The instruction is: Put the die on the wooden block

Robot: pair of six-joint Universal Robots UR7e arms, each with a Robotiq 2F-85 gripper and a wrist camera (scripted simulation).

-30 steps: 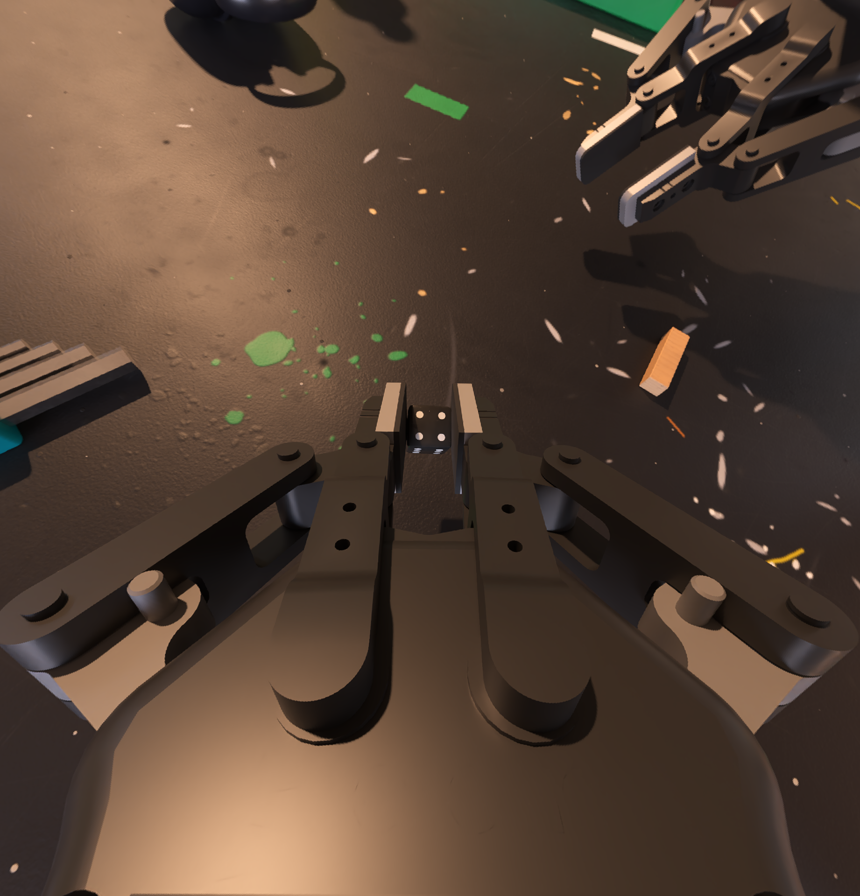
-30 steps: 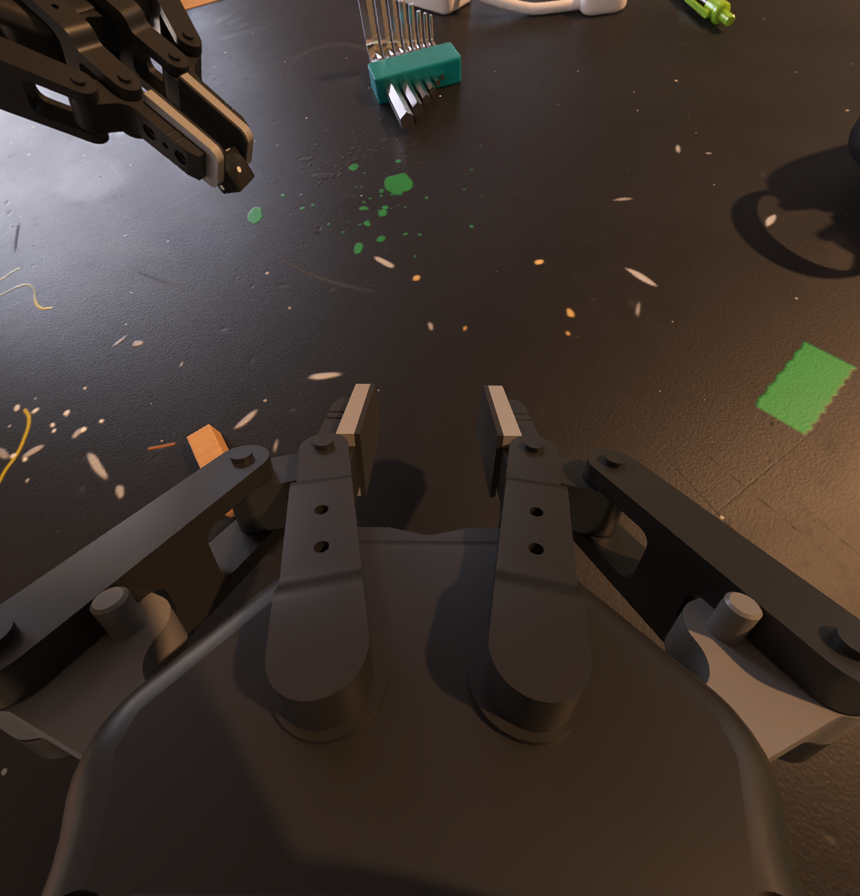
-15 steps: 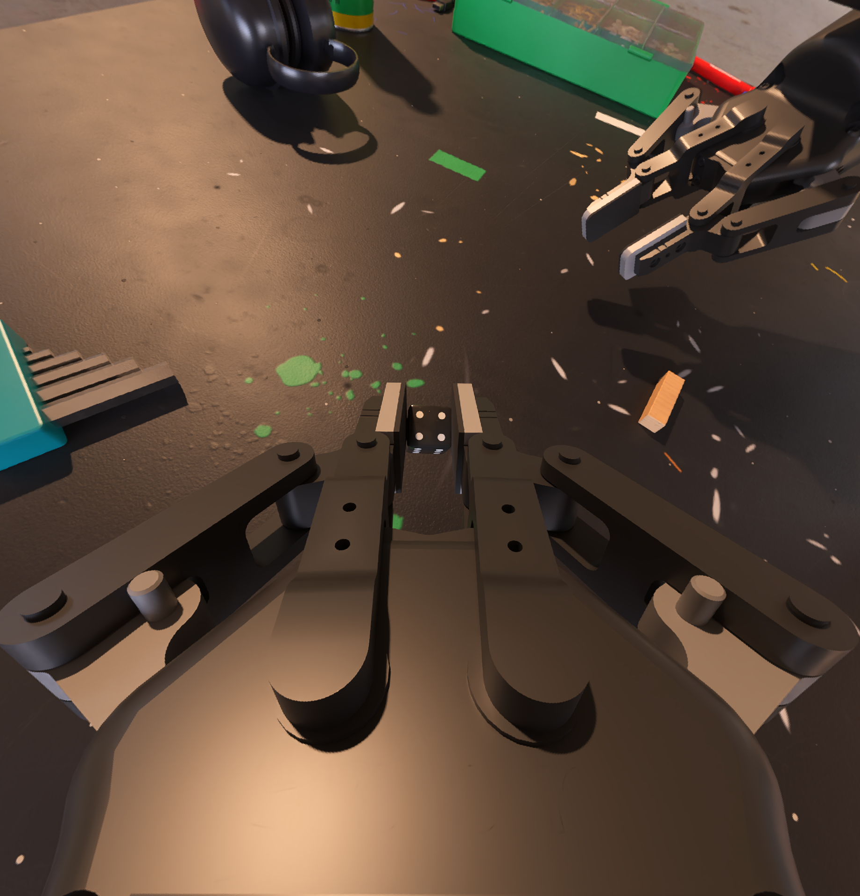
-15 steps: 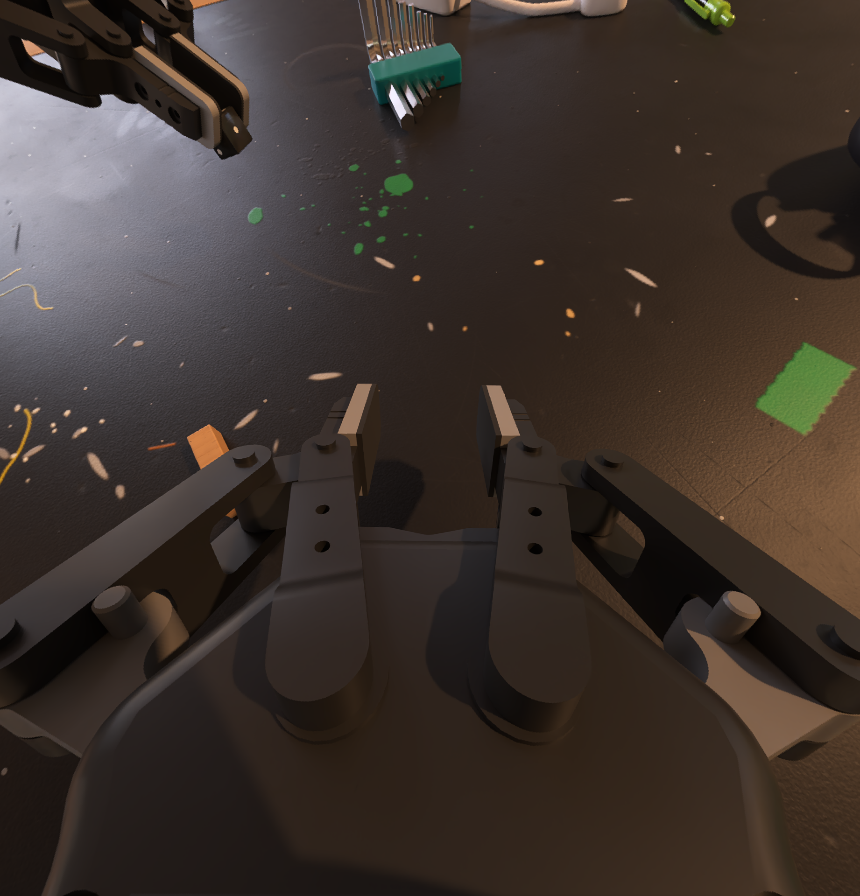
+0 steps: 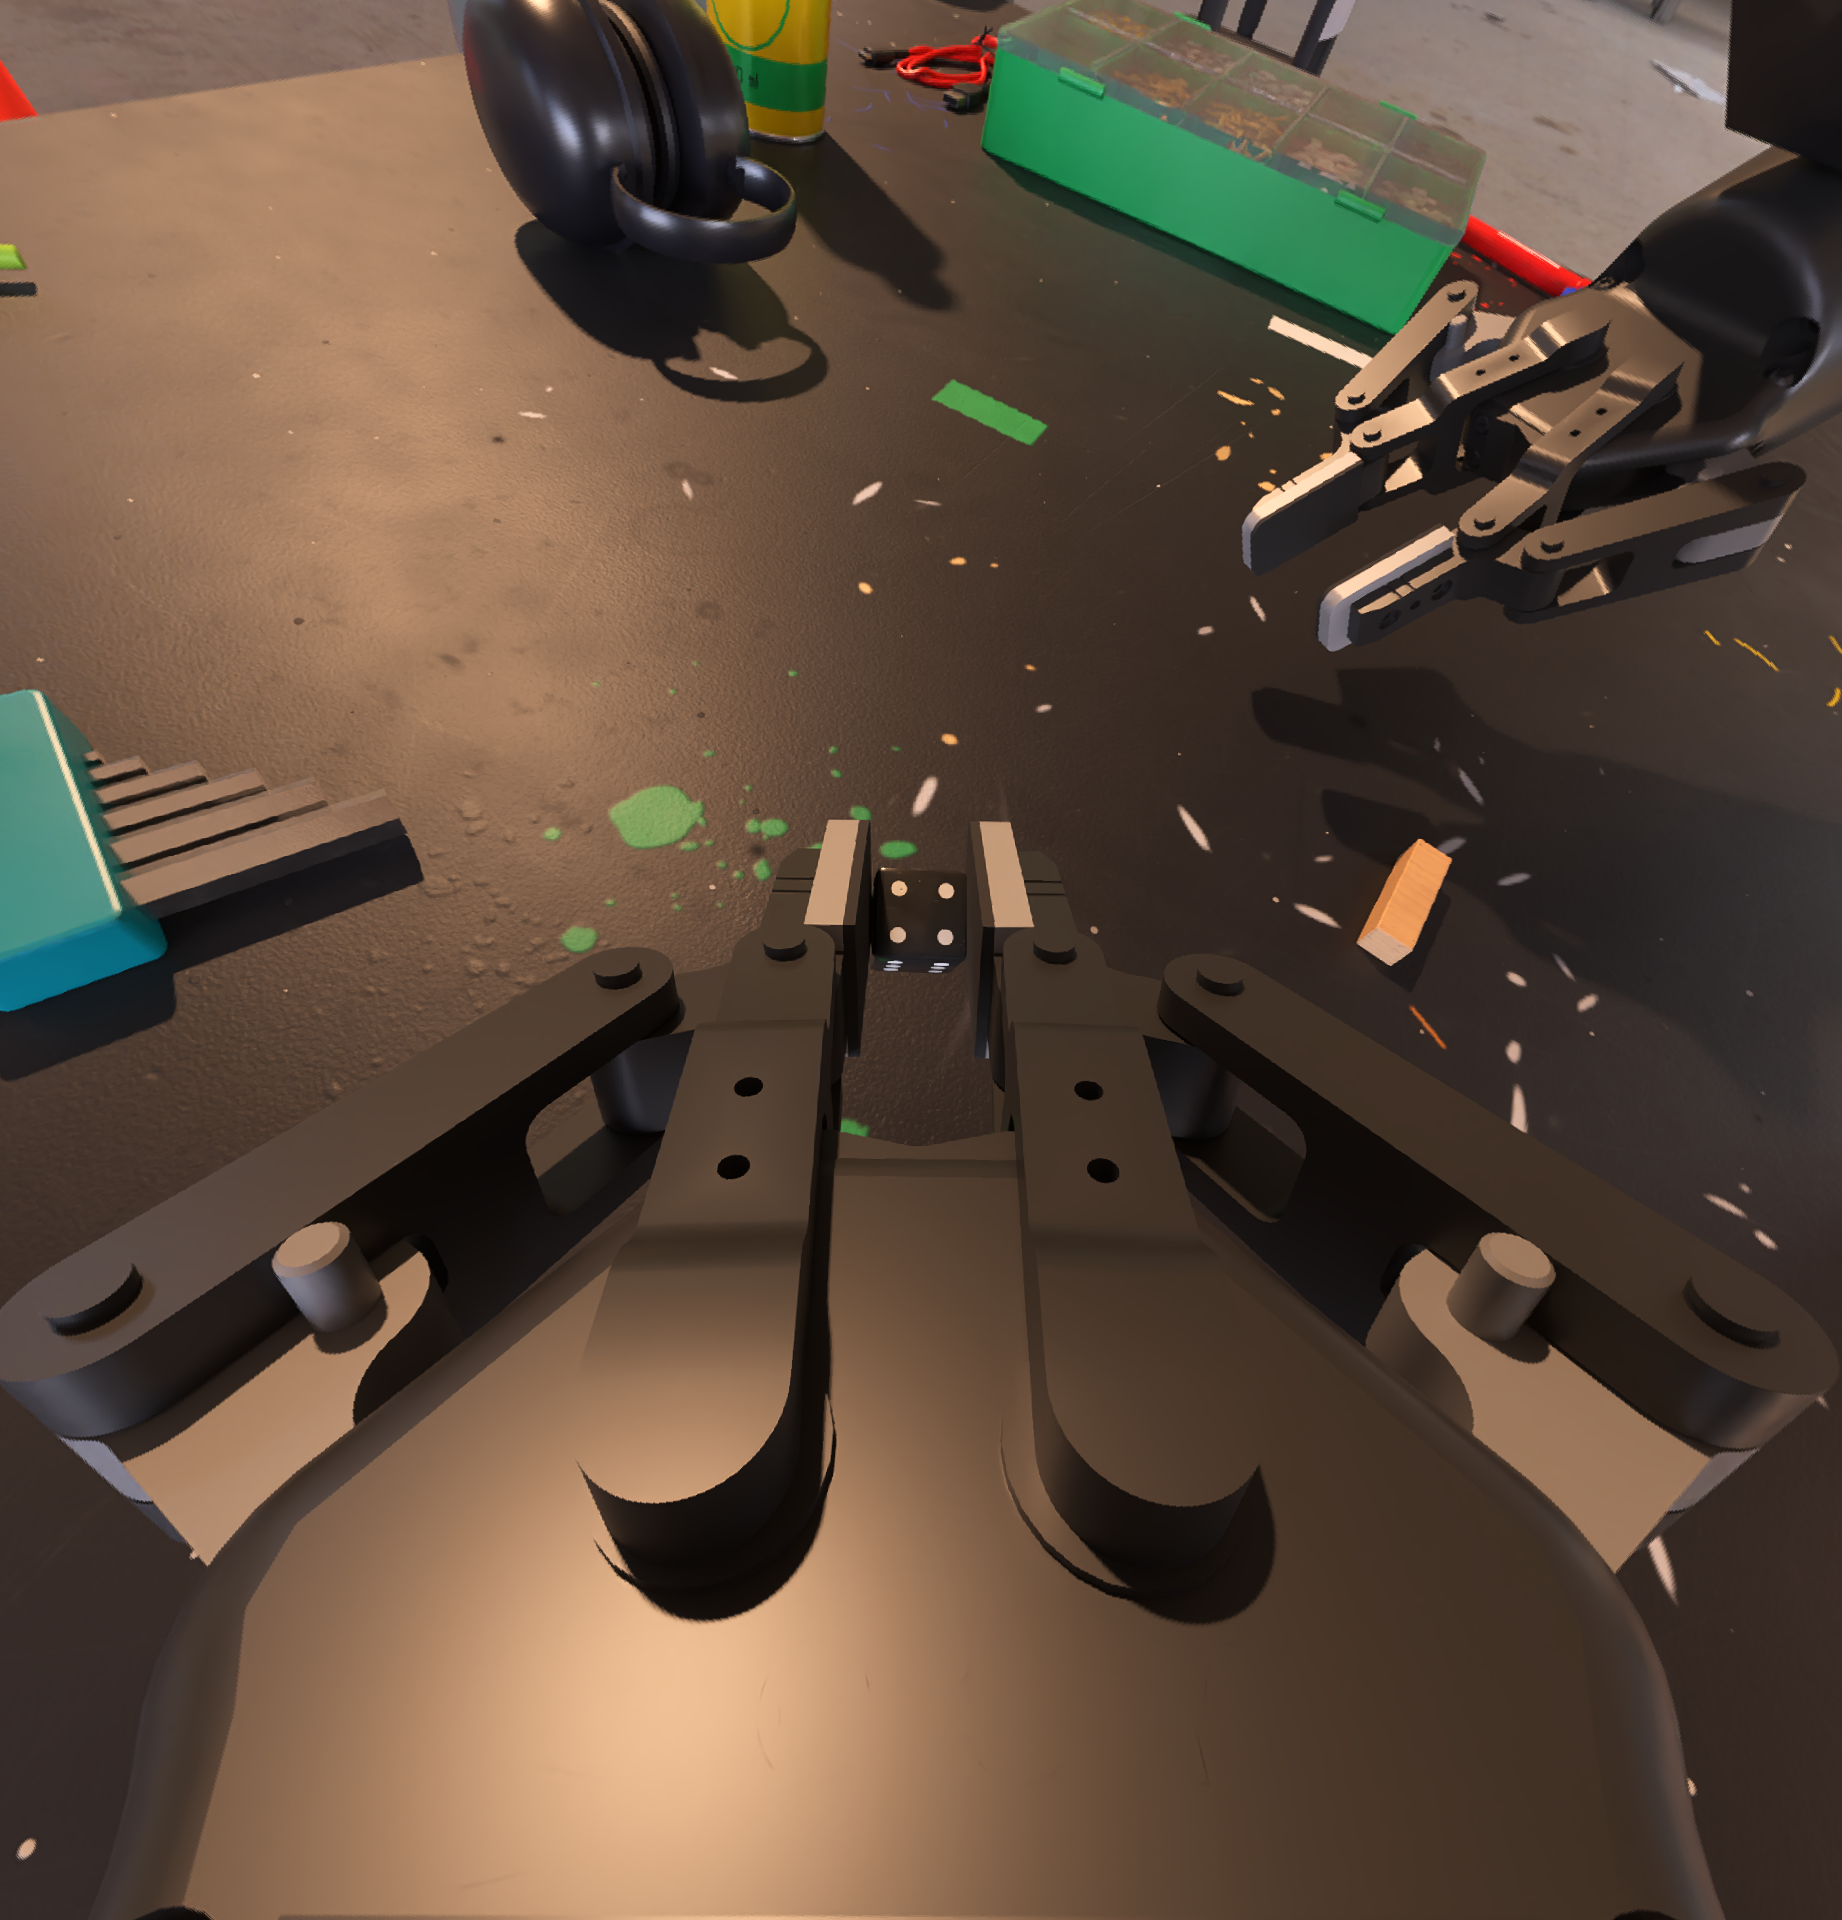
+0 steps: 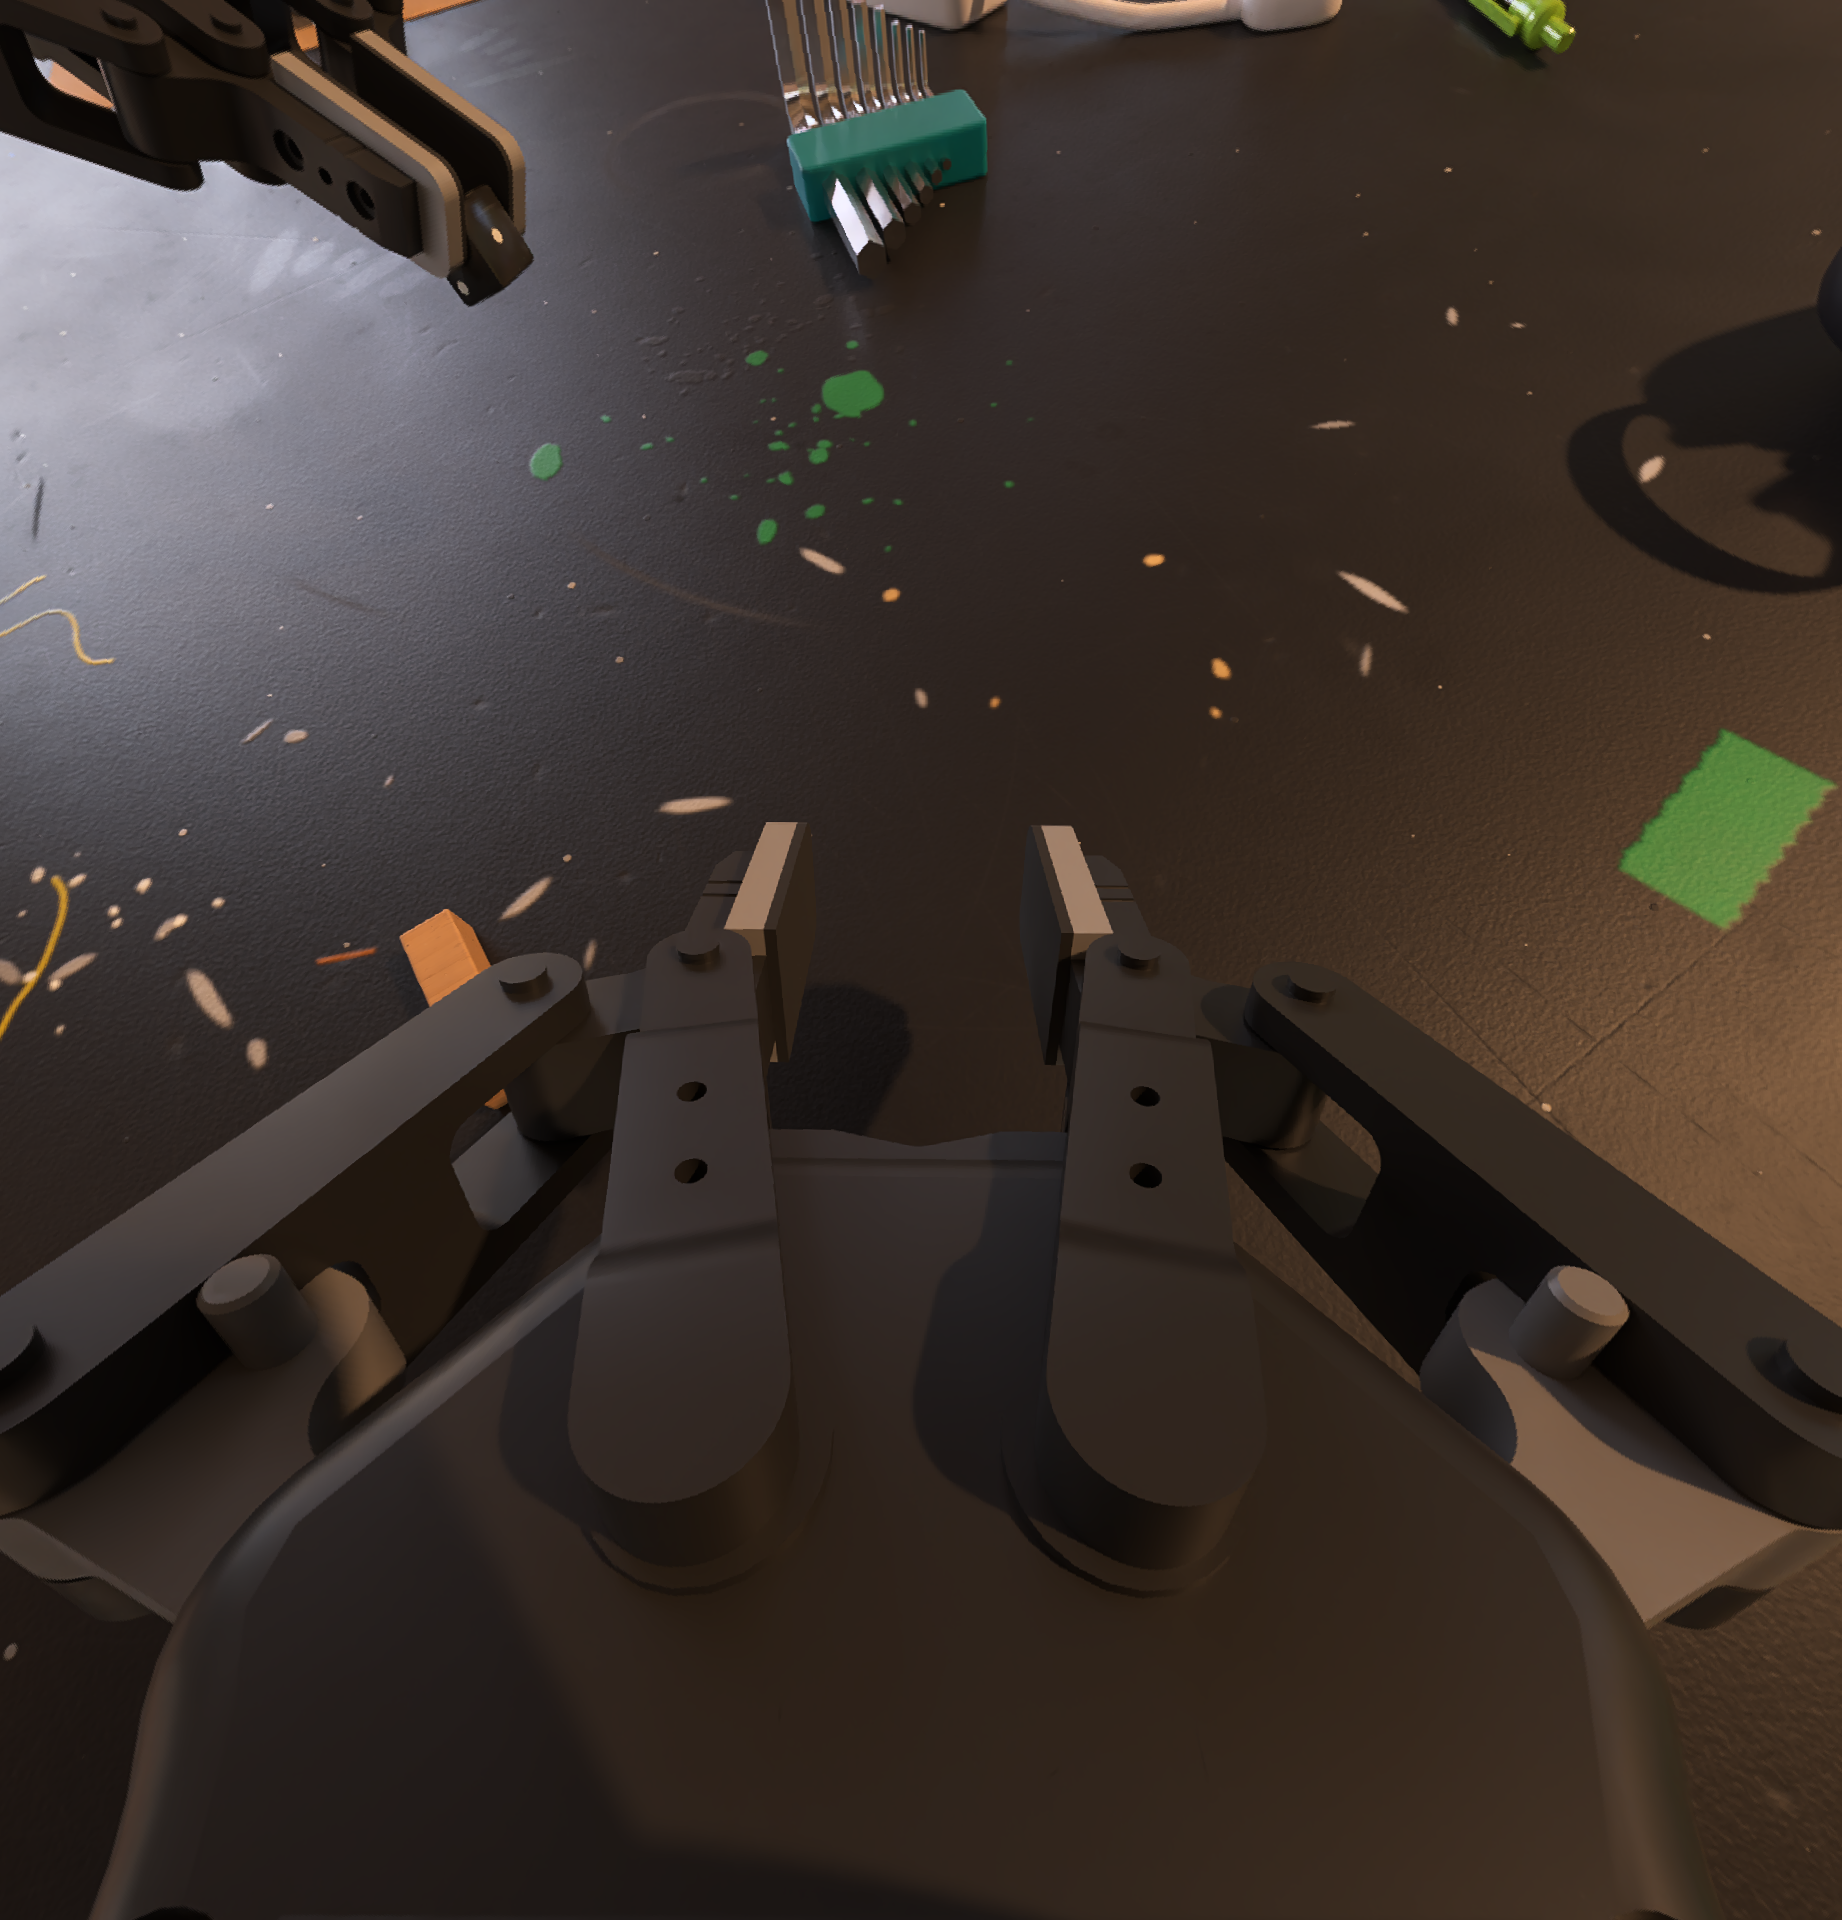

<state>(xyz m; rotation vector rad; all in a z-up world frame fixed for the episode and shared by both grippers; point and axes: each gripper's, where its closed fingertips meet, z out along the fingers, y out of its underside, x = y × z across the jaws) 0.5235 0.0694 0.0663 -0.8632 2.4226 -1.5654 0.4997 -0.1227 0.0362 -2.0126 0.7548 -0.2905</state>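
My left gripper (image 5: pixel 919 883) is shut on a small black die (image 5: pixel 920 920) with white pips and holds it above the dark table. The die also shows at the left gripper's tip in the right wrist view (image 6: pixel 491 244). A small orange wooden block (image 5: pixel 1403 902) lies on the table to the right of the die. In the right wrist view the block (image 6: pixel 441 954) is partly hidden behind the right gripper's left linkage. My right gripper (image 6: pixel 915 883) is open and empty above the table; it also shows in the left wrist view (image 5: pixel 1301 571).
A teal hex-key holder (image 5: pixel 34 847) lies at the left; it also shows in the right wrist view (image 6: pixel 886 156). A black caster wheel (image 5: pixel 616 114), a yellow can (image 5: pixel 777 62) and a green parts box (image 5: pixel 1229 177) stand at the back. Green tape (image 6: pixel 1727 826) and paint spots mark the table.
My left gripper has risen with the die, so more of the table's back shows. The right gripper has stayed where it was.
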